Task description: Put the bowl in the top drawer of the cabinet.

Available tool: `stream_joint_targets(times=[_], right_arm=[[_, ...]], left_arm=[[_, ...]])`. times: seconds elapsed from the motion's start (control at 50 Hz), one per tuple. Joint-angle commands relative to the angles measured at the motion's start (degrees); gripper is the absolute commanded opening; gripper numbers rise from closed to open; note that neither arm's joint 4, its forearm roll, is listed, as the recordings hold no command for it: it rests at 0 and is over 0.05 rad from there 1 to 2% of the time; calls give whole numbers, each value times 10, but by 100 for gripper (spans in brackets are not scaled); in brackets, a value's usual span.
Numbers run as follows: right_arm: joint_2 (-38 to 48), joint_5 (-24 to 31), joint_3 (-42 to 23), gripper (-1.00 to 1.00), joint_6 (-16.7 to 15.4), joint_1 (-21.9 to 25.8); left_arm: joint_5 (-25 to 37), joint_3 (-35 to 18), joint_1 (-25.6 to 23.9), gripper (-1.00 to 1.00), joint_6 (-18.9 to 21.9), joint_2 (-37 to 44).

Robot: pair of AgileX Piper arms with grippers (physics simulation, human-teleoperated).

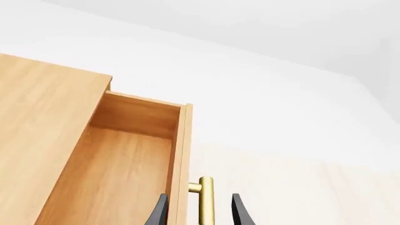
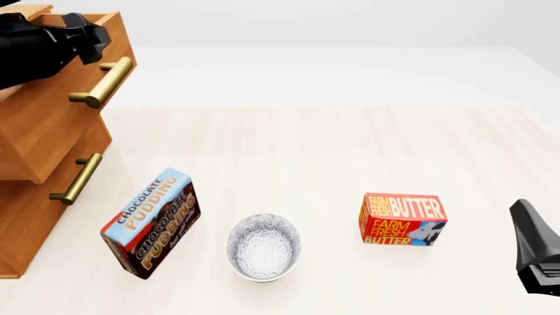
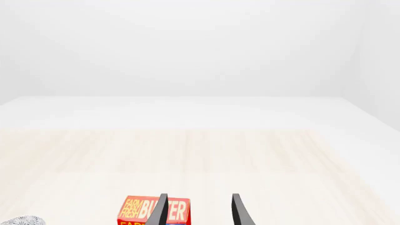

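The white patterned bowl (image 2: 262, 246) stands upright on the table near the front, between two boxes; its rim (image 3: 22, 220) just shows in the right wrist view. The wooden cabinet (image 2: 26, 223) is at the left. Its top drawer (image 2: 61, 125) is pulled out, and its inside (image 1: 119, 173) looks empty. My left gripper (image 2: 88, 41) is open at the drawer's brass handle (image 1: 206, 199), which sits between the spread fingers of that left gripper (image 1: 200, 199). My right gripper (image 2: 525, 223) hovers open at the front right, to the right of the bowl; this right gripper (image 3: 198, 206) holds nothing.
A chocolate pudding box (image 2: 151, 223) stands left of the bowl, close to the cabinet. A butter box (image 2: 402, 220) lies right of the bowl, between it and my right gripper. The lower drawer's handle (image 2: 77, 178) is below the open drawer.
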Motion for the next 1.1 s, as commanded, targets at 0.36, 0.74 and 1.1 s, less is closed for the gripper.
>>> stream_joint_targets(times=[0.36, 0.74, 1.1], right_arm=[[0, 0, 0, 100, 0, 0], [0, 0, 0, 100, 0, 0], [0, 0, 0, 100, 0, 0]], left_arm=[[16, 5, -61, 100, -5, 16], [26, -12, -96, 100, 8, 11], [28, -30, -127, 100, 32, 17]])
